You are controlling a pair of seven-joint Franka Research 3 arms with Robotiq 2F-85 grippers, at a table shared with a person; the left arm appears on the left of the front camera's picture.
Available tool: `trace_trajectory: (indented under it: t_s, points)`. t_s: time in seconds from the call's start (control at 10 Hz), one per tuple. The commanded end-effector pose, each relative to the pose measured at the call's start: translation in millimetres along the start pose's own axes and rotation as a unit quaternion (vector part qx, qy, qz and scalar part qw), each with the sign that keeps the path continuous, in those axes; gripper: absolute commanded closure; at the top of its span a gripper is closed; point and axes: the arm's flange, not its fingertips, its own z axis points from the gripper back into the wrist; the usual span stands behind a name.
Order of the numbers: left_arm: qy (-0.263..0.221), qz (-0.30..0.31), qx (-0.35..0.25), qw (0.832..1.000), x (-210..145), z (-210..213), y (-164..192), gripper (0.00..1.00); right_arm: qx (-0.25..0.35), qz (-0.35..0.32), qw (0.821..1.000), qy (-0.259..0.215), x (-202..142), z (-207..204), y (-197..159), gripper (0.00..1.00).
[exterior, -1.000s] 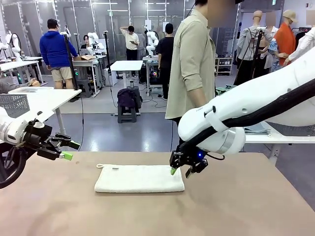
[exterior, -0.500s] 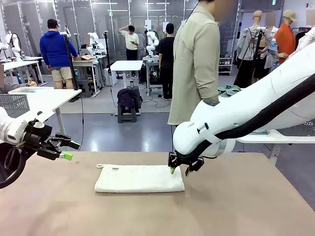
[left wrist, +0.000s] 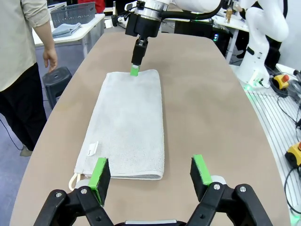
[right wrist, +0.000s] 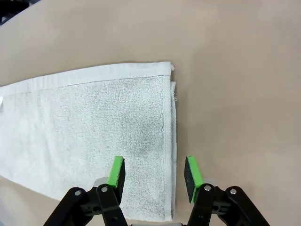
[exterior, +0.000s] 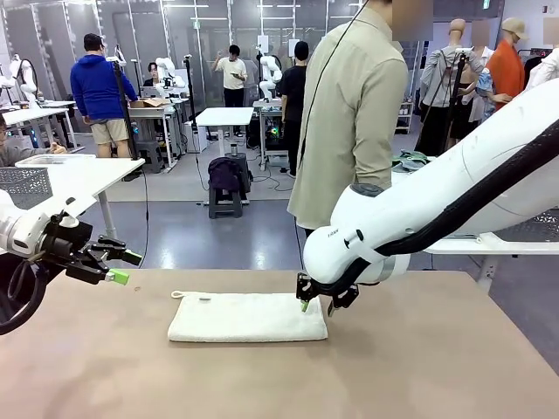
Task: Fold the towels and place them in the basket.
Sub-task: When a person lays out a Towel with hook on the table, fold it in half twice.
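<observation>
An off-white towel (exterior: 247, 317), folded into a long strip with a small loop at its left end, lies flat on the brown table. My right gripper (exterior: 316, 304) points down at the middle of the towel's right edge, open. In the right wrist view its jaws (right wrist: 154, 173) straddle the short right edge of the towel (right wrist: 84, 122), just above it. My left gripper (exterior: 122, 266) hovers open to the left of the towel, apart from it. Its fingers (left wrist: 150, 172) frame the loop end of the towel (left wrist: 129, 122). A dark mesh basket (left wrist: 77, 13) stands on a white side table.
A person (exterior: 354, 113) stands at the table's far side, behind my right arm. Folded cloths (left wrist: 66, 29) lie beside the basket on the side table. Another grey mesh basket (exterior: 24, 185) sits on a white table at the left. Bare tabletop (exterior: 419, 367) surrounds the towel.
My right arm's elbow has swung left while its gripper stays at the towel's right edge. The person has leaned to the right. The left arm has not moved.
</observation>
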Motion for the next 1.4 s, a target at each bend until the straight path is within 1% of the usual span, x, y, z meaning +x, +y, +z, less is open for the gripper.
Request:
trace_trajectory:
  t_s: [0.0, 0.4, 0.5, 0.6, 0.7, 0.8, 0.9, 1.0, 1.1, 1.2, 1.3]
  points:
    - [-0.001, -0.001, 0.001, 1.000, 1.1, 1.6, -2.8, 0.13, -0.021, -0.018, 1.000, -0.013, 2.8, -6.4, 13.2, 0.35]
    - [-0.001, -0.001, 0.001, 1.000, 1.1, 1.6, -2.8, 0.13, -0.024, -0.018, 0.999, -0.010, 2.5, -14.6, 15.8, 0.35]
    - [-0.001, -0.001, 0.001, 1.000, 1.1, 1.6, -2.8, 0.13, -0.027, -0.020, 0.999, -0.008, 2.5, -15.7, 15.8, 0.54]
    - [-0.001, -0.001, 0.001, 1.000, 1.1, 1.6, -2.8, 0.13, -0.027, -0.020, 0.999, -0.005, 2.7, -17.2, 14.9, 0.54]
    - [-0.001, -0.001, 0.001, 1.000, 1.1, 1.6, -2.8, 0.13, -0.027, -0.020, 0.999, -0.003, 2.4, -17.6, 14.7, 0.73]
    - [-0.001, -0.001, 0.001, 1.000, 1.1, 1.6, -2.8, 0.13, -0.025, -0.018, 1.000, -0.002, 2.4, -18.0, 14.2, 0.58]
    - [-0.001, -0.001, 0.001, 1.000, 1.1, 1.6, -2.8, 0.13, -0.025, -0.018, 1.000, -0.003, 2.2, -17.5, 13.8, 0.93]
    - [-0.001, -0.001, 0.001, 1.000, 1.1, 1.6, -2.8, 0.13, -0.027, -0.018, 0.999, -0.003, 2.3, -17.3, 13.4, 0.77]
    - [-0.001, -0.001, 0.001, 1.000, 1.1, 1.6, -2.8, 0.13, -0.028, -0.018, 0.999, -0.003, 2.3, -17.0, 13.0, 1.00]
    - [-0.001, -0.001, 0.001, 1.000, 1.1, 1.6, -2.8, 0.13, -0.027, -0.018, 0.999, -0.001, 2.2, -17.3, 12.4, 0.97]
    - [-0.001, -0.001, 0.001, 1.000, 1.1, 1.6, -2.8, 0.13, -0.028, -0.018, 0.999, 0.001, 1.8, -17.8, 11.5, 1.00]
